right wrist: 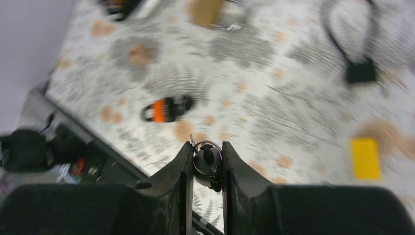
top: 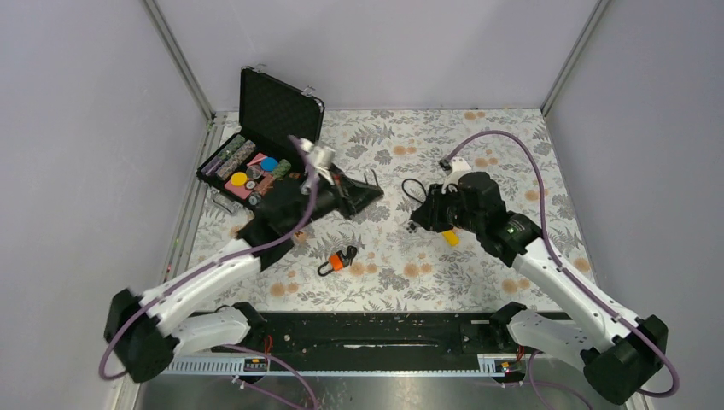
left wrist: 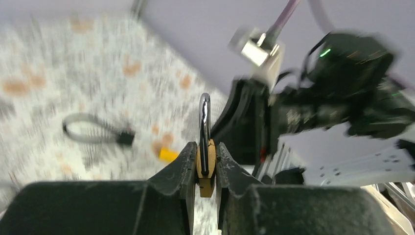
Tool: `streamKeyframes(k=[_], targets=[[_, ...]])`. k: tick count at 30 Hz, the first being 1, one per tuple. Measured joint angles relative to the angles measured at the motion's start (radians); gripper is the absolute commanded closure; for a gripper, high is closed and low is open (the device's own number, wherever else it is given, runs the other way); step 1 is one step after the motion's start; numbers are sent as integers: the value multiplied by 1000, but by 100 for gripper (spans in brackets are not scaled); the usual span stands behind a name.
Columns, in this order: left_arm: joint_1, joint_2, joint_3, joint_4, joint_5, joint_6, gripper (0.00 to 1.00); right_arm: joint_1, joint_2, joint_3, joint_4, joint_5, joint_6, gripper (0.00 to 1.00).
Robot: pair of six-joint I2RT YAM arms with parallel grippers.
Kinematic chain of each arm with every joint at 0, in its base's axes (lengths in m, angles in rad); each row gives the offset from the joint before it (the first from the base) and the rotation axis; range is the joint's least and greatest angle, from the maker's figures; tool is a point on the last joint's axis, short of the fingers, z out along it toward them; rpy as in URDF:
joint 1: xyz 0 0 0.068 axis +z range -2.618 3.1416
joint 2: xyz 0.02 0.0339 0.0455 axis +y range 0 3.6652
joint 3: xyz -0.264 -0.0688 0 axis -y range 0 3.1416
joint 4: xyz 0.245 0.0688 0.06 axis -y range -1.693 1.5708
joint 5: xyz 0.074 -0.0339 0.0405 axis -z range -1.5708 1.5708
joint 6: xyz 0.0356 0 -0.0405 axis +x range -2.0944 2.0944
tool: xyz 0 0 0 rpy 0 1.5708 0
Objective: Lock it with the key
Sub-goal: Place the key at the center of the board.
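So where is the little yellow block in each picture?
Top external: the small yellow block sits a little right of the middle.
Left wrist: the block is blurry, low down and just left of the middle.
Right wrist: the block is near the right edge, about two-thirds of the way down.
Shared landmark: the black cable loop lies near it in all three.

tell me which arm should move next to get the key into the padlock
Right. The right claw is shut on the key, so it should likely carry the key over. The left claw grips the padlock, shackle up, and is better holding that steady.
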Motion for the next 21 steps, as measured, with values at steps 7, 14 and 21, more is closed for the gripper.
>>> streamKeyframes(k=[7, 14, 21], targets=[[-107, 435, -95, 31, -26, -172, 100, -153, 16, -190, -43, 197, 190, 100], [-227, 793, -19, 167, -9, -333, 82, -162, -45, -365, -60, 231, 320, 94], [-308, 888, 90, 172, -19, -382, 63, -162, -24, -444, -27, 229, 399, 90]])
